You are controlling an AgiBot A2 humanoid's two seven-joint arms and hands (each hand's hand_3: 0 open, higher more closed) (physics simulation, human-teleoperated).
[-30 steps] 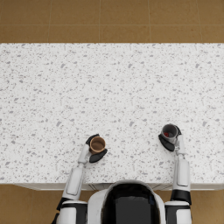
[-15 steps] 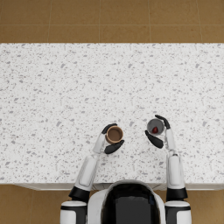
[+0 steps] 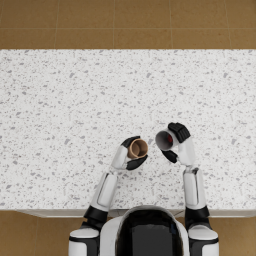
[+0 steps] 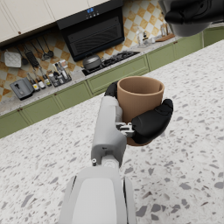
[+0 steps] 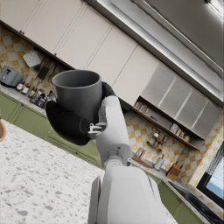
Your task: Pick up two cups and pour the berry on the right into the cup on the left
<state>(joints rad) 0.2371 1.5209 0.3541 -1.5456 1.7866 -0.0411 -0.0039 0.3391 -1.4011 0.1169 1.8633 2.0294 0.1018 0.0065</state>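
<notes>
My left hand (image 3: 131, 155) grips a brown cup (image 3: 138, 148), held upright above the speckled counter (image 3: 65, 110); the left wrist view shows the same cup (image 4: 139, 101) wrapped by dark fingers (image 4: 151, 122). Just to its right my right hand (image 3: 176, 141) holds a dark grey cup (image 3: 164, 140), tilted with its mouth turned toward the brown cup. In the right wrist view the grey cup (image 5: 78, 94) sits in that hand (image 5: 74, 120). The grey cup (image 4: 190, 19) also hangs above the brown one in the left wrist view. A red berry shows in the grey cup in the head view.
The white speckled counter stretches wide to the left, right and back, with a brown tiled floor (image 3: 125, 22) beyond its far edge. Kitchen cabinets and a stove (image 4: 94, 37) line the wall in the left wrist view.
Both hands have carried their cups inward and up off the counter. The grey cup has tipped toward the brown cup, and the red berry seen in it earlier still shows.
</notes>
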